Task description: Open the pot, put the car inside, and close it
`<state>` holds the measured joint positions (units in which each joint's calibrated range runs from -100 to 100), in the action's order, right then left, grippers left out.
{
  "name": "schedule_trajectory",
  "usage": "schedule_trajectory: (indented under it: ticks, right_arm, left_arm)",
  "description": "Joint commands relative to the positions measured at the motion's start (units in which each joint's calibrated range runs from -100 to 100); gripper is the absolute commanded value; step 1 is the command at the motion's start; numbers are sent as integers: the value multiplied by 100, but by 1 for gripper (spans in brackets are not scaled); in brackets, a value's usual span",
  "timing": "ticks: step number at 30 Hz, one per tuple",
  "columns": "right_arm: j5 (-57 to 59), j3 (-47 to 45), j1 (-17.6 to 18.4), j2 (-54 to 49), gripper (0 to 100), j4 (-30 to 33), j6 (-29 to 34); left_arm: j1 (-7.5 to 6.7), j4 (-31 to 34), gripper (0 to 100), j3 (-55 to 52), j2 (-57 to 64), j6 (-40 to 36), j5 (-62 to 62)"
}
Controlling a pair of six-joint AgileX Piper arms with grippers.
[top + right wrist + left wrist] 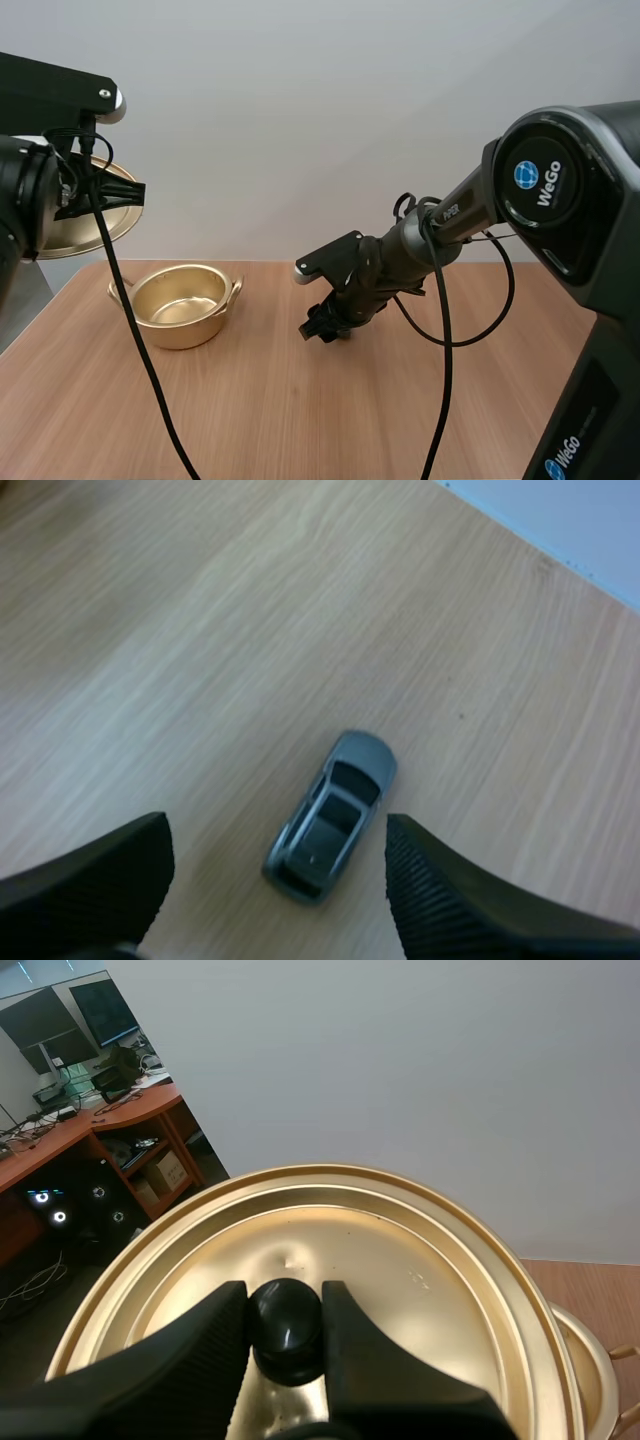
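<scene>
The left hand point(285, 1305) grasps the lid point(400, 1260) by its black knob point(286, 1325), up beside the open pot point(185, 328); its arm half hides the lid from above. The right hand point(277, 840), released, hovers over the grey car point(332, 815) on the tabletop point(300, 410).

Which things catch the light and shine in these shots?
Left wrist view: a small white glint sits on the black knob, and a soft sheen spreads over the gold lid. High view: the open pot gleams brightest on its inner floor. Right wrist view: the grey car shows no glare, and the table around it is unevenly lit.
</scene>
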<state>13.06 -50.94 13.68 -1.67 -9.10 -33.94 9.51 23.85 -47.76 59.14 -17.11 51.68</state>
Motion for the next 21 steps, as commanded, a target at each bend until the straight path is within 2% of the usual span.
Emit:
schedule_trajectory:
  ticks: [1, 9, 18, 20, 21]
  right_arm:
    - [20, 110, -4, 149, 100, -20, 0]
    - [-81, 146, -58, 835, 100, -33, 0]
    - [-379, 146, -395, 1057, 99, -4, -9]
    - [-394, 146, -456, 1057, 49, -19, -10]
    - [-378, 146, -475, 1057, 15, -29, 0]
  left_arm:
    - [0, -2, 0, 3, 8, 6, 6]
    - [0, -2, 0, 3, 8, 6, 6]
    - [0, -2, 0, 3, 8, 4, -13]
    - [0, -2, 0, 3, 8, 4, -32]
    - [0, -2, 0, 3, 8, 4, -32]
